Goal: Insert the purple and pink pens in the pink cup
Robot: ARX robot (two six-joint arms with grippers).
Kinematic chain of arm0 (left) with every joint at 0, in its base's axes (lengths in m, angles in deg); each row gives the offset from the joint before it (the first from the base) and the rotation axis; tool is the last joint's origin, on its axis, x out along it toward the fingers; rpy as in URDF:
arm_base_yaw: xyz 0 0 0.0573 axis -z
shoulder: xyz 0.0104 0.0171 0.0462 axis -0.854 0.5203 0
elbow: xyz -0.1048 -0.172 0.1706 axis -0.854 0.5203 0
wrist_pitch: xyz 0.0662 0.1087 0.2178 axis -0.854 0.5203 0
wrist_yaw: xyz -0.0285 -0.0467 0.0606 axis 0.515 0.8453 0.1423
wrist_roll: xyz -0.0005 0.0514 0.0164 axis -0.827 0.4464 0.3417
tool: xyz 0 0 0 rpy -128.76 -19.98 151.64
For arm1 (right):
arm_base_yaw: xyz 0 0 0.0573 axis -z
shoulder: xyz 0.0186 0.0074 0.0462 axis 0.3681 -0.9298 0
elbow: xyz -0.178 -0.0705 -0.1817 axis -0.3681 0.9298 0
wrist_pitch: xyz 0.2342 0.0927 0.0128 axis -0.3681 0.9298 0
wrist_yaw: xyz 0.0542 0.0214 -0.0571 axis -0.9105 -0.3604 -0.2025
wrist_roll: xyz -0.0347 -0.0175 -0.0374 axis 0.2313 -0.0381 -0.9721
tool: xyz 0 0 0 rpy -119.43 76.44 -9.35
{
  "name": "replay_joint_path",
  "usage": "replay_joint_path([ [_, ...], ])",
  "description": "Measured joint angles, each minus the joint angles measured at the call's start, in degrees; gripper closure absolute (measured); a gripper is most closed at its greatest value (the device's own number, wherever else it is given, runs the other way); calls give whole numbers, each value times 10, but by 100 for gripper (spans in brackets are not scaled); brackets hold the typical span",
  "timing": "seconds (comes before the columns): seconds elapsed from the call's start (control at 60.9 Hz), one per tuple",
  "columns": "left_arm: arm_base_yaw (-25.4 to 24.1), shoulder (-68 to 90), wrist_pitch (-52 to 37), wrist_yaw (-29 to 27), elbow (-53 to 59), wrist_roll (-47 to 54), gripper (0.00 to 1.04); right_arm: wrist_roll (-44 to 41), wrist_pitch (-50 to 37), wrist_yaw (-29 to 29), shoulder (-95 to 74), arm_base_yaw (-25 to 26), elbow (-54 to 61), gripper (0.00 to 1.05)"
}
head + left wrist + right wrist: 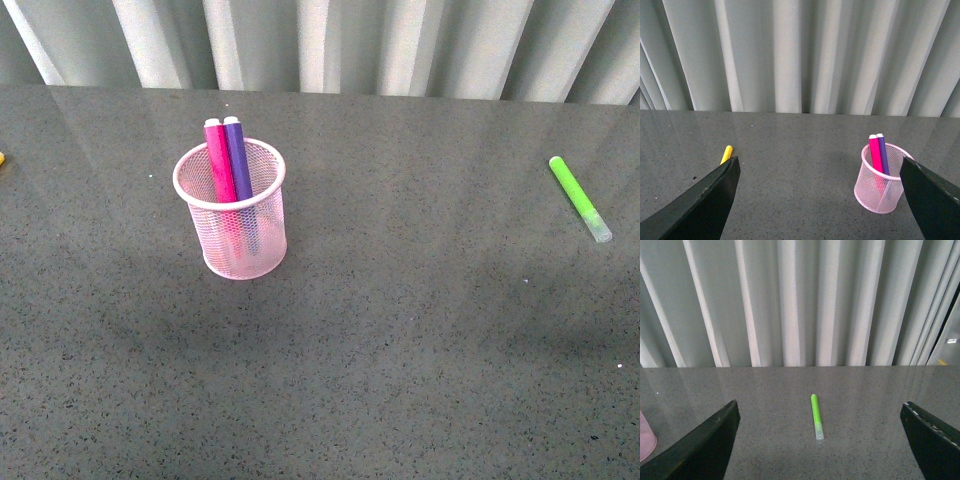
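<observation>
1. The speckled dark grey table [400, 330] lies bare across its near half and middle; the pale pink wire-mesh cup [231, 220] stands left of centre, well clear of the far edge.
2. One magenta pink marker [219, 160] and one dark purple marker [238, 158] stand side by side inside the cup — one lime green pen [579, 198] lies near the right edge.
3. The left wrist view shows one yellow pen [726, 154] — near the left edge.
4. Left gripper [817, 200] and right gripper [817, 440] are both spread wide, holding nothing.
</observation>
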Motion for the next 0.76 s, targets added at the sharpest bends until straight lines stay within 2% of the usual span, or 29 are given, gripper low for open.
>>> replay_joint_path([
  [0.755, 0, 0, 0, 0, 0, 0, 7, 0, 0, 0, 0, 0, 0, 7],
])
